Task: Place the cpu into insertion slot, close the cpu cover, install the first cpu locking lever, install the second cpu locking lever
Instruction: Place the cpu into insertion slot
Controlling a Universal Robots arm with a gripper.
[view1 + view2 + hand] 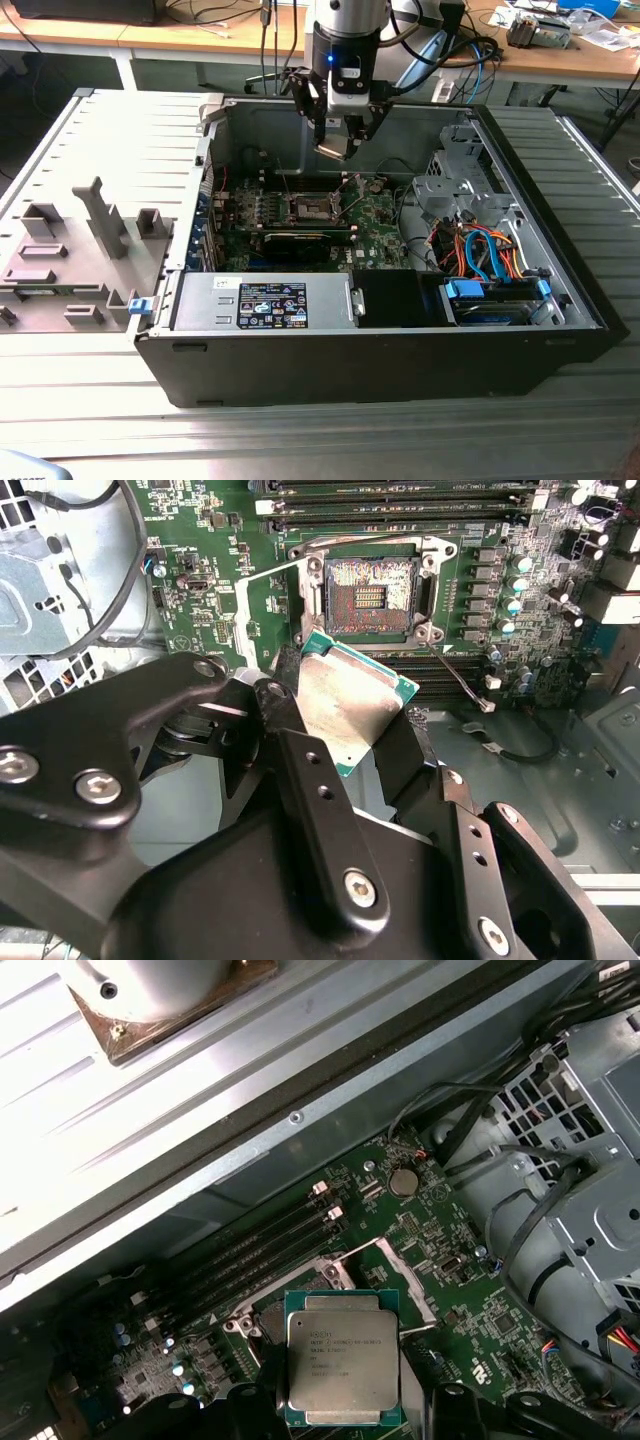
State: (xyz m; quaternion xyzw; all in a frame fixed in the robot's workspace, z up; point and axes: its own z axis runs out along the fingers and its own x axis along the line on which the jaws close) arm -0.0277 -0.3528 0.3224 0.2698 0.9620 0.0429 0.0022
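My gripper (pixel 340 146) hangs over the open computer case, shut on the cpu (pixel 352 702), a flat silver-grey square chip with a green edge. Black fingers (pixel 300 770) clamp its two sides. The cpu (pixel 343 1365) is held above the board, apart from it. The insertion slot (pixel 372 585) lies uncovered on the green motherboard, its dark pin field showing inside a silvery rim. From outside, the insertion slot (pixel 305 208) sits below my gripper and toward the exterior view's left. The cpu cover (pixel 410 1278) stands raised beside the socket, which the chip partly hides in the first wrist view.
Long black memory slots (pixel 400 502) run beside the socket. A metal drive cage (pixel 455 185) with orange and blue cables (pixel 480 250) fills the case on the exterior view's right. A power supply (pixel 265 300) lies along the near wall. A grey tray with upright part holders lies at the left.
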